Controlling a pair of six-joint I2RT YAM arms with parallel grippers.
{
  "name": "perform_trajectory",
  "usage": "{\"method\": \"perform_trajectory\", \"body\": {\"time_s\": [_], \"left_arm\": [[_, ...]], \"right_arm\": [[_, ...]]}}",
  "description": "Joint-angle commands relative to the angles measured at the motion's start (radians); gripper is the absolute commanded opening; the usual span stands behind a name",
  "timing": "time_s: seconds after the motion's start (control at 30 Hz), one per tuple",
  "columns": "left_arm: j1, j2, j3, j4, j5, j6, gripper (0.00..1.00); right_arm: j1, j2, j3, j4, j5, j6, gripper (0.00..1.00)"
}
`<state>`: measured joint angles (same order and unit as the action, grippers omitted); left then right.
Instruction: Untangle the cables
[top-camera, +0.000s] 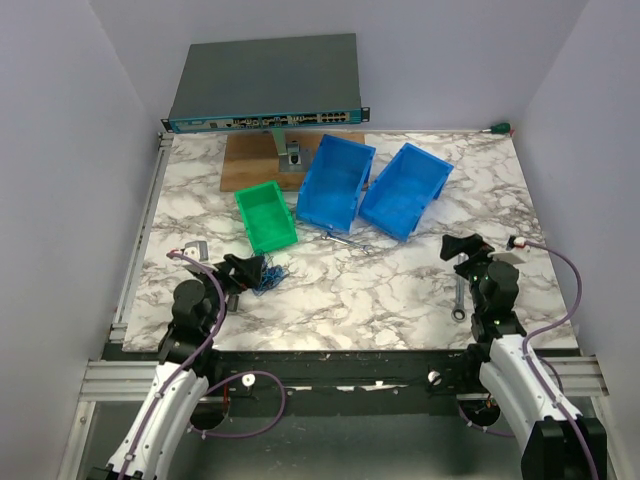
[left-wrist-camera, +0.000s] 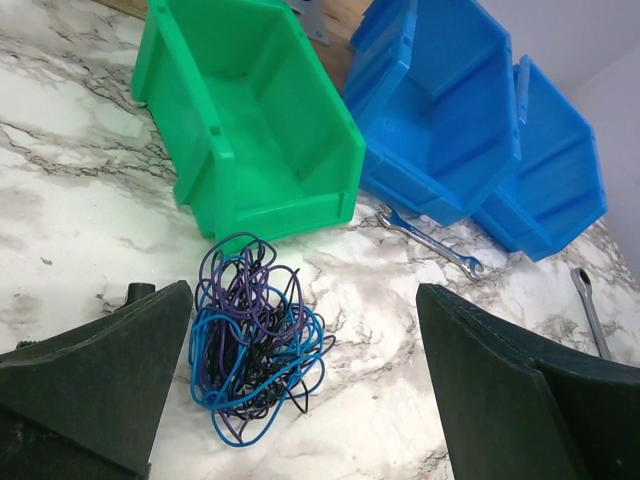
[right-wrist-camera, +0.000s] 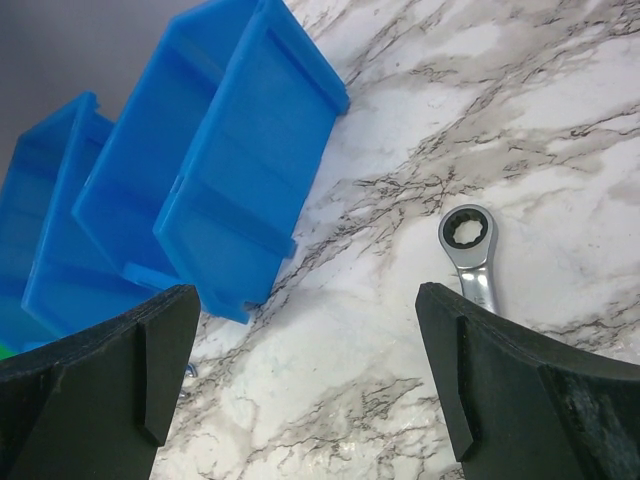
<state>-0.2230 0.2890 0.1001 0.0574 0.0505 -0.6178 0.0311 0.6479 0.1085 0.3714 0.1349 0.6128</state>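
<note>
The cables (left-wrist-camera: 255, 340) lie in one scribbly clump of blue, purple and black strands on the marble bench (top-camera: 380, 290), towards its near left corner. The clump sits just in front of the near end of a green bin (left-wrist-camera: 250, 120), close to it but not touching.

The left pincer (left-wrist-camera: 302, 295) hangs low over the clump with its jaws wide apart and holding nothing. In the left wrist view the tangle lies between the two fingers, much closer to the left one. No strand touches that finger.

Right of the green bin, towards the middle of the bench, two blue bins (top-camera: 335, 180) stand close side by side. A small spanner (left-wrist-camera: 430, 238) lies on the marble at their near foot, one end tucked against the nearer blue bin.

Behind the bins a wooden board (top-camera: 255, 160) rests near the far edge, and a grey network switch (top-camera: 265, 85) sits at the far edge itself.

The right pincer (right-wrist-camera: 307, 295) is near the right edge, well apart from the cables, with its jaws also spread and nothing in them. Below it lies a ring-headed wrench (right-wrist-camera: 470, 250), its head showing just beyond the right finger's tip and its handle hidden behind that finger.
</note>
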Motion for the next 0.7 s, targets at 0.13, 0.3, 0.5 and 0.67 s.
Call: {"method": "perform_trajectory", "body": {"time_s": [0.13,0.3,0.5,0.67], "left_arm": [[-0.002,0.010,-0.002,0.067,0.098,0.026,0.99],[-0.037,0.155,0.034,0.113,0.102,0.068,0.99],[-0.142,0.314,0.163,-0.051,-0.117,0.072,0.88],[-0.186,0.356,0.270,-0.276,-0.229,0.018,0.86]], "right_arm": [[0.001,0.010,0.025,-0.003,-0.086,-0.022,1.00],[0.007,0.165,0.068,0.071,-0.258,-0.052,0.96],[0.130,0.240,0.102,0.102,-0.258,-0.119,0.93],[0.179,0.260,0.114,0.101,-0.231,-0.140,0.93]]}}
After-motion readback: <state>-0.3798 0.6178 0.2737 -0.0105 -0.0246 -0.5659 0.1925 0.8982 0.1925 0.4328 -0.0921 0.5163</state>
